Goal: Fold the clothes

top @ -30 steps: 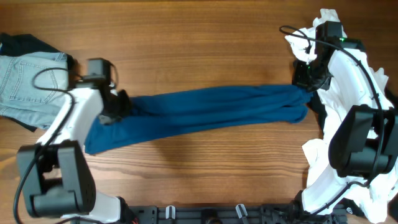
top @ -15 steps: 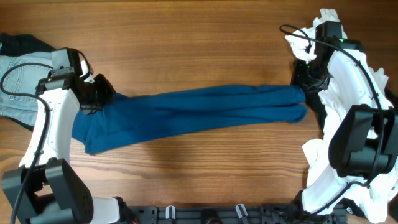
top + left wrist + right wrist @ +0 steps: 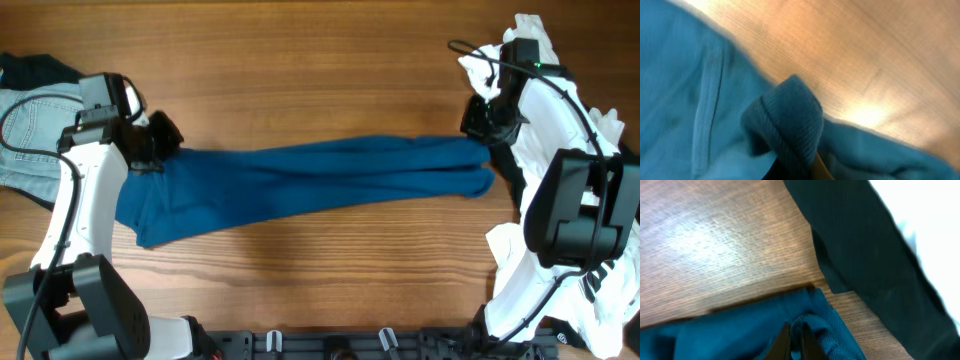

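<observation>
The teal-blue shirt (image 3: pixel 320 180) lies stretched in a long band across the wooden table, bunched and folded lengthwise. My left gripper (image 3: pixel 158 150) is shut on its left end, and the left wrist view shows a pinched ridge of ribbed fabric (image 3: pixel 790 120). My right gripper (image 3: pixel 482 135) is shut on its right end. In the right wrist view the two fingertips (image 3: pixel 795 340) press together on a fold of the shirt (image 3: pixel 740 330).
Light-blue denim shorts (image 3: pixel 30 130) and a dark garment (image 3: pixel 35 68) lie at the far left. White clothes (image 3: pixel 600 130) are piled along the right edge, with a dark green-black garment (image 3: pixel 865 245) beside the right gripper.
The left arm swung left, pulling the shirt's left end outward and slightly up; the band is now drawn longer. The right gripper has barely moved.
</observation>
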Action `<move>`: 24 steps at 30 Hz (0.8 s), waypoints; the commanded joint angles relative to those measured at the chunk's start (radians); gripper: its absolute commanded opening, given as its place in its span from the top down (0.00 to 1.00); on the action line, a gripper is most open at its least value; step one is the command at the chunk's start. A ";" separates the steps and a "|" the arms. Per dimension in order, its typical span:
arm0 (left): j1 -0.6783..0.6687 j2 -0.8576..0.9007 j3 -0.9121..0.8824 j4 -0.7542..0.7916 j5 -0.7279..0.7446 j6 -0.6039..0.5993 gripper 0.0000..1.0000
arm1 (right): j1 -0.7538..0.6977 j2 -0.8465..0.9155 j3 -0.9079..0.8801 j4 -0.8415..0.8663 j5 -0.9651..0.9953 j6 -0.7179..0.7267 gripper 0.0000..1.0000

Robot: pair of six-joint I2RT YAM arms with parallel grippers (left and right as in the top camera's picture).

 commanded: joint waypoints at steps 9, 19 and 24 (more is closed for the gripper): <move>0.032 -0.004 0.025 0.096 0.081 0.005 0.96 | -0.002 -0.024 0.265 -0.133 0.077 0.007 0.96; 0.031 -0.003 0.014 -0.283 0.050 0.037 0.96 | -0.003 -0.020 0.165 -0.334 0.165 -0.015 0.96; 0.030 -0.002 -0.044 -0.287 0.026 0.039 0.88 | -0.003 -0.020 0.020 -0.326 0.167 -0.016 0.95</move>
